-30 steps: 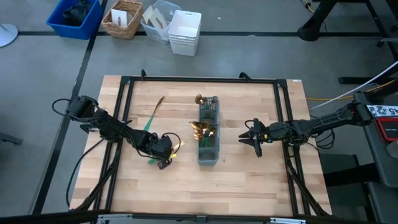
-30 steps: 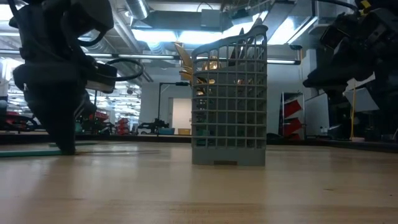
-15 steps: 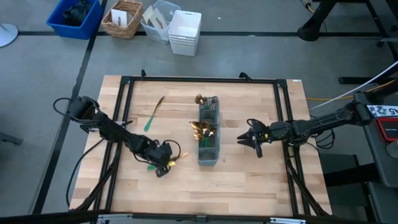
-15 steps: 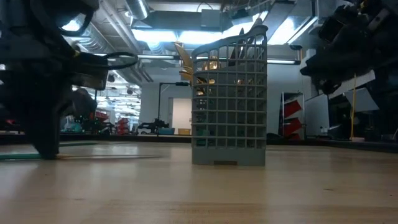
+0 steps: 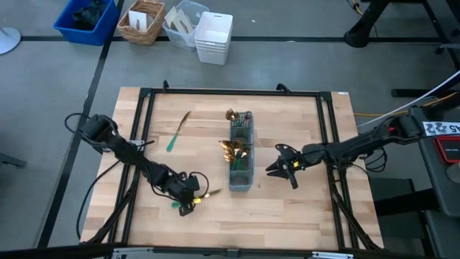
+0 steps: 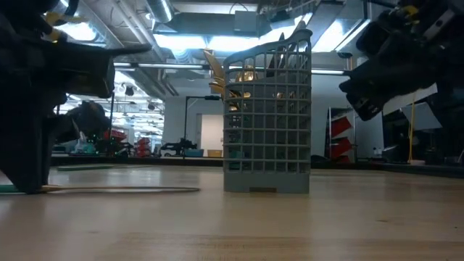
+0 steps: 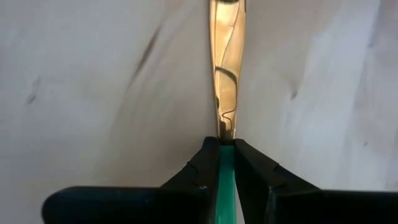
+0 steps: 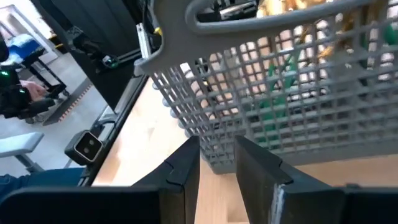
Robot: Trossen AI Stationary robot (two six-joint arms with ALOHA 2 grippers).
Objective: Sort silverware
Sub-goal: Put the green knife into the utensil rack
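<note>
A grey mesh caddy (image 5: 241,173) stands at mid-table with several gold-headed, green-handled pieces of silverware (image 5: 236,150) upright in it. One more piece (image 5: 177,132) lies flat on the wood to the caddy's far left. Near the front left, my left gripper (image 5: 190,203) is shut on a flat gold-bladed piece (image 5: 207,194) that lies on the table. Its gold end points toward the caddy. My right gripper (image 5: 272,170) hovers just right of the caddy, open. Its fingers (image 8: 186,165) face the caddy's lower corner (image 8: 214,163) with nothing between them. My left gripper pinches the piece's green handle (image 7: 226,163) between its two fingers, right where the handle meets the gold blade (image 7: 226,74). The fingers come slanting down from above and lie along the piece. The blade rests flat on the table (image 6: 123,191), stretching away from the fingers.
Black frame rails (image 5: 230,92) run along the table's far, left and right sides. Beyond the far edge on the floor stand a blue bin (image 5: 86,20), a wicker basket (image 5: 141,21) and white tubs (image 5: 213,36). Bare wood (image 5: 251,223) lies in front of the caddy.
My left gripper has gone toward the table's near edge, dragging the held piece along the wood; the piece now lies flat with its gold end toward the caddy. My right gripper has moved left toward the caddy and tipped up closer to level.
</note>
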